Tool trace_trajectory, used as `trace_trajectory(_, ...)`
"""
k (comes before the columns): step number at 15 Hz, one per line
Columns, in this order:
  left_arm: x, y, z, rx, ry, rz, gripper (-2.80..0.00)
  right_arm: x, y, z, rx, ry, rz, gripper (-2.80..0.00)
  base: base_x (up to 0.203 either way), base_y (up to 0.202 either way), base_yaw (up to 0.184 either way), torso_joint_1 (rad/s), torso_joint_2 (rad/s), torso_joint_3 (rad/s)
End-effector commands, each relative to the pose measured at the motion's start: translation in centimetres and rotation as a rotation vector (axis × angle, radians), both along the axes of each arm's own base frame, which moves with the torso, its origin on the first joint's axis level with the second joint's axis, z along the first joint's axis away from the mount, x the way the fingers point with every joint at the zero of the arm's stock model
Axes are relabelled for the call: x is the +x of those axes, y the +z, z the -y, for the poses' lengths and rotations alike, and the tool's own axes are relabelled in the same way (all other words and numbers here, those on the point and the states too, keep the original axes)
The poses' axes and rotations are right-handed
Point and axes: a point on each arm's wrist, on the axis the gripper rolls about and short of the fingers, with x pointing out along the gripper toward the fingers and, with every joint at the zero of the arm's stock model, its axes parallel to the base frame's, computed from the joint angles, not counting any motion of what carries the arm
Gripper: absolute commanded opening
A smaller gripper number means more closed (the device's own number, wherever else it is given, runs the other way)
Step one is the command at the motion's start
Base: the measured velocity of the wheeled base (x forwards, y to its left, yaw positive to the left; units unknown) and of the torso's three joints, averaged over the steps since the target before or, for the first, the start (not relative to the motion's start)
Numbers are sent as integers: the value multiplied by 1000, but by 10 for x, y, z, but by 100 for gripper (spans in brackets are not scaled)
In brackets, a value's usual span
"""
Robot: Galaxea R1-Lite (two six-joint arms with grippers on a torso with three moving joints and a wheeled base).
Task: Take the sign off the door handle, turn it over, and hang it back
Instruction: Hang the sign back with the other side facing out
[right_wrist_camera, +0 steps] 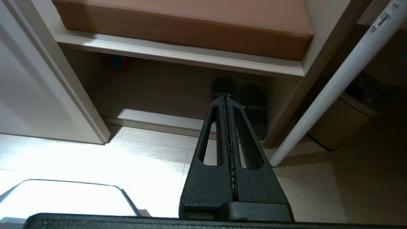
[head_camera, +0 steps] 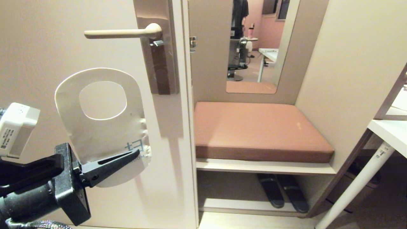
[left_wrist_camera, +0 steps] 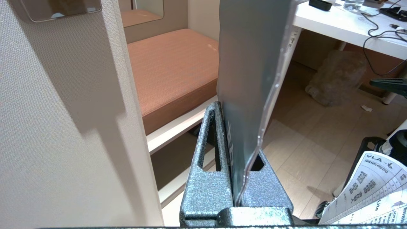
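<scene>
At the lower left of the head view, the left pincer [head_camera: 135,154] reaches in from the frame's edge, clenched on the lower end of the sign [head_camera: 101,127]. The sign stands upright in front of the door [head_camera: 41,63], off the handle, its white side facing the camera with faint mirrored blue lettering showing near the grip. Its large oval hole sits at the top, below and to the left of the door handle [head_camera: 124,32]. The handle, a cream lever, juts leftward from a brown backplate [head_camera: 160,60] at the upper centre, bare of any hanger. In the left wrist view the sign [left_wrist_camera: 251,79] rises edge-on between the two fingers [left_wrist_camera: 206,152], its blue-grey face turned toward the door side.

Right of the door edge lies a brown cushion [head_camera: 257,130] on a shelf, with dark slippers [head_camera: 283,192] beneath. A white worktop [head_camera: 389,132] with a round leg fills the far right.

The right pincer [right_wrist_camera: 227,101] appears in its own wrist view, clamped together and empty, pointing at the slippers [right_wrist_camera: 238,98] under the shelf.
</scene>
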Motion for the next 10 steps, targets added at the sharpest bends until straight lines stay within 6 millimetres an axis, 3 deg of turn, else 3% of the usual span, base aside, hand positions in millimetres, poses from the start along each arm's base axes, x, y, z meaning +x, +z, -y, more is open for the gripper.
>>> trace_trajectory(1,0,0,0,1,0,5,-280,-7,-1,0,-5,-7,64,-280,0,0,0,0,0,0)
trace_trajectory(10,10,2,-18,29,137,39,-280,-20,-4,0,-5,1,214,-280,0,0,0,0,0,0)
